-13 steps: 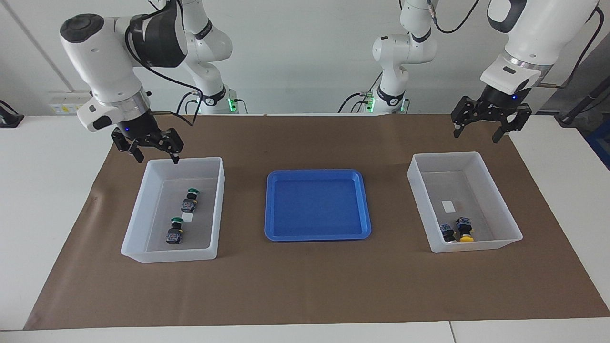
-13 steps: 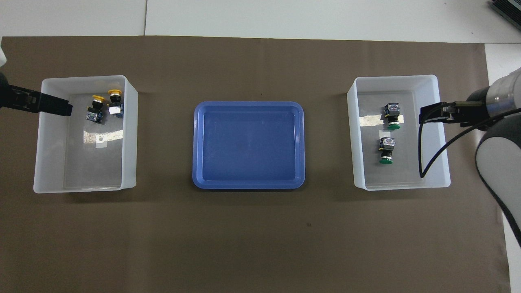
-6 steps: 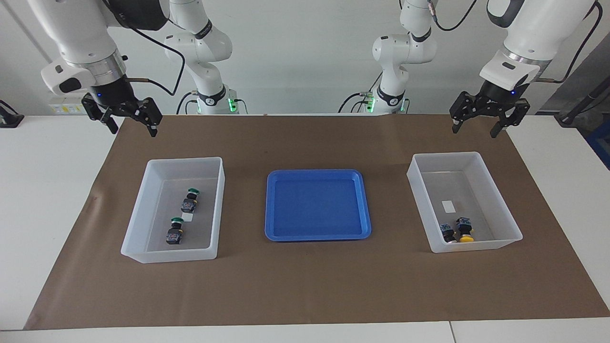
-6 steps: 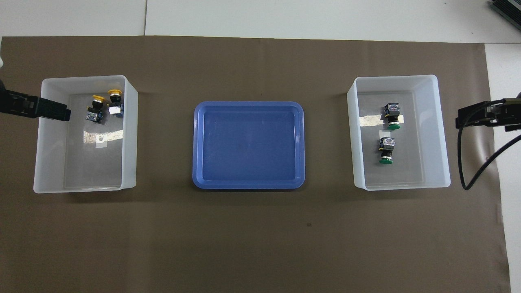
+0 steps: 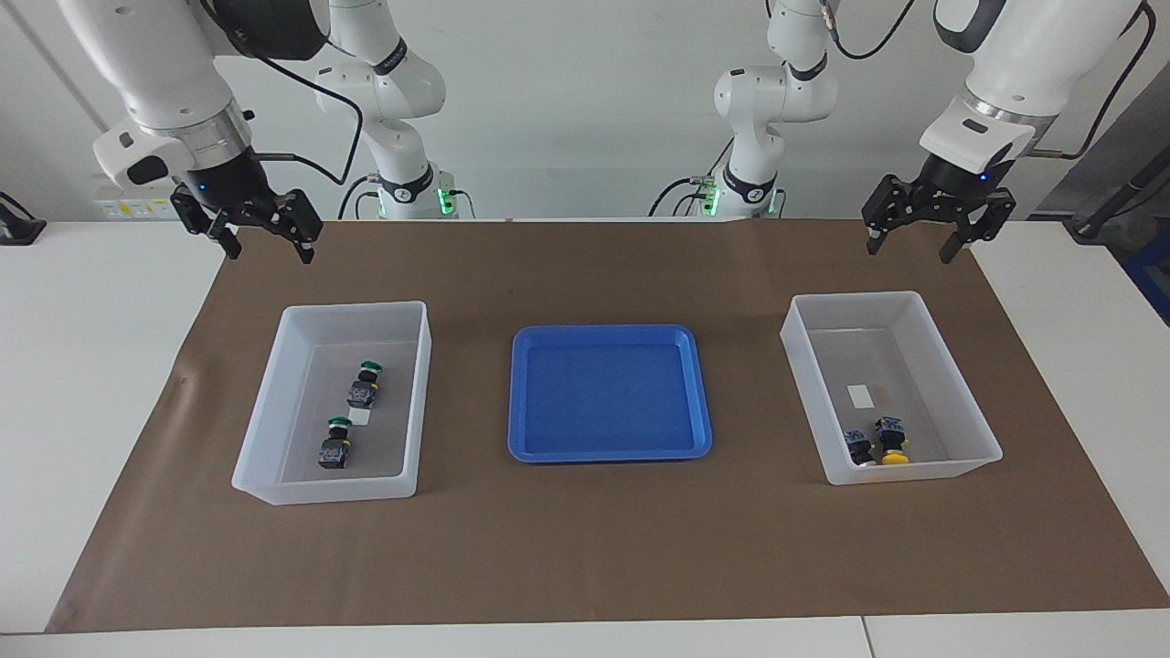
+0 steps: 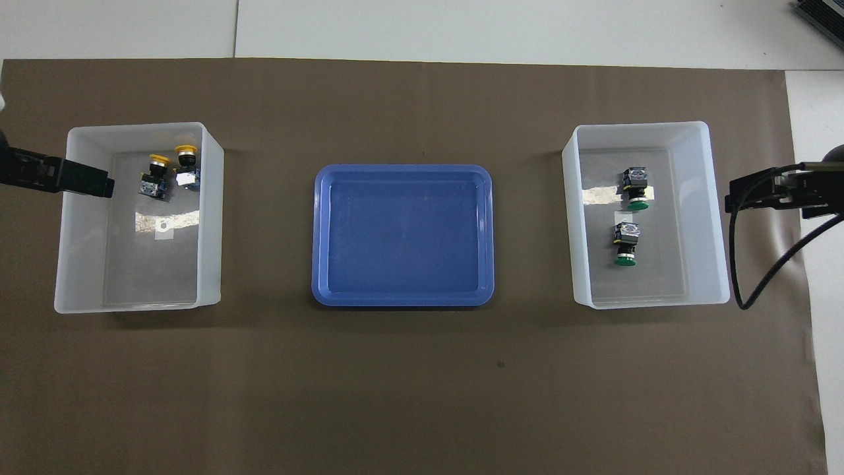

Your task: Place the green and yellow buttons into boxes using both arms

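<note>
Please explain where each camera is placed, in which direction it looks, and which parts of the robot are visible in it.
Facing view: high across the table, looking at the robots; both arms, the left gripper and right gripper show, raised and open.
Overhead view: high above the robots' end, looking steeply down; only the left gripper and right gripper enter at the edges.
Shared: blue tray, box with green buttons, box with yellow buttons, half a turn apart.

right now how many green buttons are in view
2, both in the bin at the right arm's end: one green button nearer the robots, the other farther. None seem hidden.
</note>
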